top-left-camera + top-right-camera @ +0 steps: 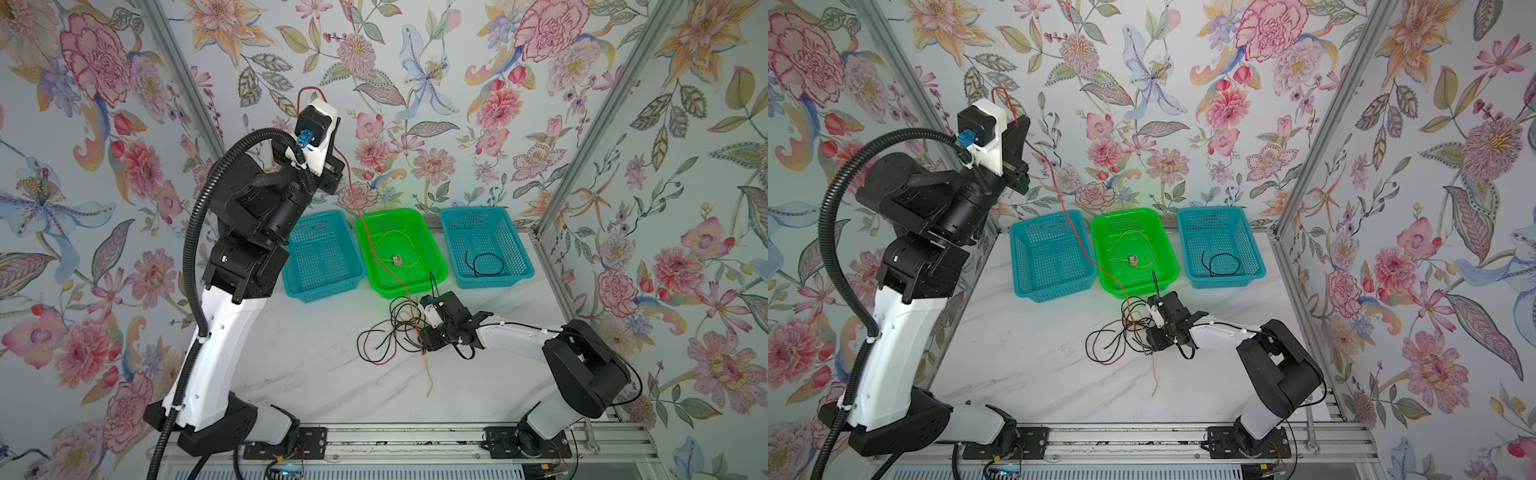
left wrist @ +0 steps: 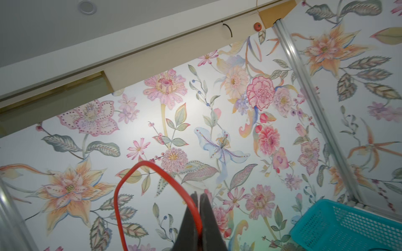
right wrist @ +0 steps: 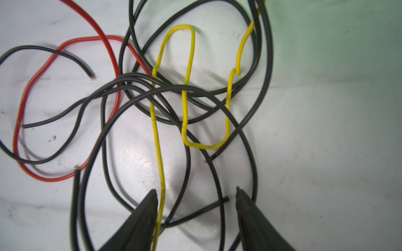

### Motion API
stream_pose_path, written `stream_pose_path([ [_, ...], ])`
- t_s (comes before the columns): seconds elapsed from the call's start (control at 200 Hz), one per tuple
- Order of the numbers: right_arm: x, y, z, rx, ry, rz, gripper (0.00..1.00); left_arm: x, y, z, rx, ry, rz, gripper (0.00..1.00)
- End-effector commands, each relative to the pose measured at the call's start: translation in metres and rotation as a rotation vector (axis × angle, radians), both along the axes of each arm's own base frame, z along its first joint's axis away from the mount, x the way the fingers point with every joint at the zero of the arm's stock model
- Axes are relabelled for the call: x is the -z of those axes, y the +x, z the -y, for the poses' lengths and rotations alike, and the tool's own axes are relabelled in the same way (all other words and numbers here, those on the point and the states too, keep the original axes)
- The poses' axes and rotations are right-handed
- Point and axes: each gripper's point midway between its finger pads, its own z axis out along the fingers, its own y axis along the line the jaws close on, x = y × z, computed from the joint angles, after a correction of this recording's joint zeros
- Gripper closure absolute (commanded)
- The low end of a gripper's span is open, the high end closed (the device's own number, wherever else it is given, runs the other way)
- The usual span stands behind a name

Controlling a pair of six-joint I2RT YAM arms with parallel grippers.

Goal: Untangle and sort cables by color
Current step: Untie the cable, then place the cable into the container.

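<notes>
On the table (image 1: 291, 374) three baskets are lined up: the left teal basket (image 1: 320, 296), the green basket (image 1: 409, 291) holding a yellow cable (image 1: 399, 237), and the right teal basket (image 1: 494, 283) holding a black cable (image 1: 484, 266). The tangle (image 1: 390, 328) is spread on the table in front of them. The red cable (image 1: 353, 183) is best drawn upward slowly while the black loops (image 3: 134, 91) are pinned down, so that none is dragged along. The left jaws, raised high, are pressed together on the red cable. The right jaws are spread low over the tangle with nothing gripped, and a loose yellow cable (image 3: 158, 152) is seen just beside one of them.
</notes>
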Motion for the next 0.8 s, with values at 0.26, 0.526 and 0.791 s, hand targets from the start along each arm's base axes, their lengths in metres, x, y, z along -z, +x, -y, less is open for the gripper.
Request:
stream_pose_path([
  [0.26, -0.002, -0.004, 0.01, 0.012, -0.012, -0.021, 0.41, -0.057, 0.018, -0.047, -0.128, -0.057, 0.164, 1.0],
  [0.526, -0.009, 0.007, 0.015, 0.037, 0.001, -0.011, 0.41, -0.058, 0.044, -0.061, -0.199, -0.039, 0.236, 1.0],
  [0.791, -0.02, 0.011, 0.016, 0.038, 0.015, 0.002, 0.41, 0.01, 0.125, -0.054, -0.232, 0.011, 0.07, 1.0],
])
